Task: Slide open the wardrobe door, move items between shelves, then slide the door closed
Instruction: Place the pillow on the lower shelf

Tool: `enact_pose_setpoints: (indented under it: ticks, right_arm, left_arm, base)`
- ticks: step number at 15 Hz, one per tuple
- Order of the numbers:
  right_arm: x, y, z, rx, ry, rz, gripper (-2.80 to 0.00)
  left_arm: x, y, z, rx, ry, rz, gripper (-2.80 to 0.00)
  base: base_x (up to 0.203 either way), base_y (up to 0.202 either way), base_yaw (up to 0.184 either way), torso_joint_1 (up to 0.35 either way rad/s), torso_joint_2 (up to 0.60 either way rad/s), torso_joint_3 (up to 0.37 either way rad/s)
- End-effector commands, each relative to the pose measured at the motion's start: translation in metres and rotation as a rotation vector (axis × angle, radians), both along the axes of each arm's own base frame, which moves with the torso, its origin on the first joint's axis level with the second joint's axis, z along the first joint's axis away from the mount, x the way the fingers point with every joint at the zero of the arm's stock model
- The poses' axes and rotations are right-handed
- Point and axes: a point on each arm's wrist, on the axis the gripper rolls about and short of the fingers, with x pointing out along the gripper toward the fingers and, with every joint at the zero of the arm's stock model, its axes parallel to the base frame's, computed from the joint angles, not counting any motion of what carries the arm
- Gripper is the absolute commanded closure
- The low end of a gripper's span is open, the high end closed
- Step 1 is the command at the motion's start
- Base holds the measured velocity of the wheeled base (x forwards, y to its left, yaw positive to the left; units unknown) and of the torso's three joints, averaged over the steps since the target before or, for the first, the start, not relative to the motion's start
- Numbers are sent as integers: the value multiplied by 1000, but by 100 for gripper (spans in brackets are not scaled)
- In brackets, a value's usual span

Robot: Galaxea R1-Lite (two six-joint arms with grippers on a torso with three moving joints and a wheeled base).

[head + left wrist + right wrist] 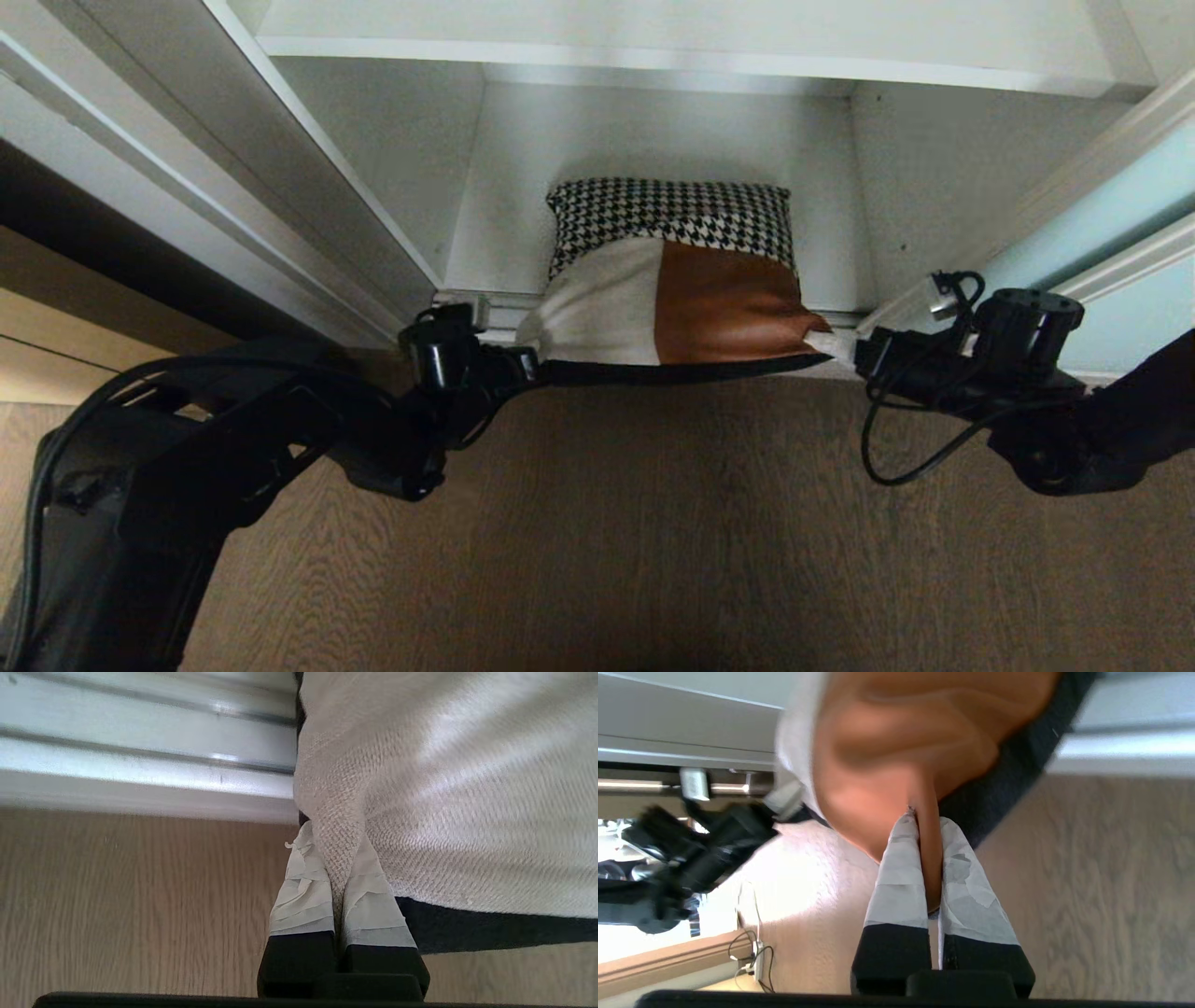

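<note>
The square cushion (672,271), with a houndstooth band over beige and rust-brown patches, lies tilted across the front edge of the lowest white wardrobe compartment. Its far part rests on the bottom shelf (495,233); its near edge hangs over the wood floor. My left gripper (532,364) is shut on the near beige corner. In the left wrist view the taped fingers (299,891) pinch the woven fabric of the cushion (444,788). My right gripper (845,347) is shut on the near brown corner, a fold of cushion leather (901,732) between its fingers (901,877). The sliding wardrobe door (1111,224) stands slid aside at the right.
A second white shelf (653,56) roofs the compartment. The ridged metal floor track (140,742) runs along the wardrobe's front under the cushion. Wood floor (653,523) lies in front. The wardrobe's white frame (280,187) slants at the left. A cable (752,956) lies by the wall.
</note>
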Motion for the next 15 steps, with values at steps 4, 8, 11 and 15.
enact_pose_setpoints:
  ticks: [4,8,11,15]
  right_arm:
    - [20,-7,-41,2,89,-49,0]
    - [22,4,-45,0,103,-64,0]
    - [23,5,-46,-3,104,-89,0]
    - [23,10,-49,-5,109,-80,0]
  left_arm:
    - [25,-4,12,21,89,112,0]
    - [33,-5,5,42,161,155,0]
    - [32,-5,5,28,144,153,0]
    - [31,-5,-1,25,116,155,0]
  base:
    - [0,0,0,0,0,0]
    - [0,0,0,0,0,0]
    - [0,0,0,0,0,0]
    - [0,0,0,0,0,0]
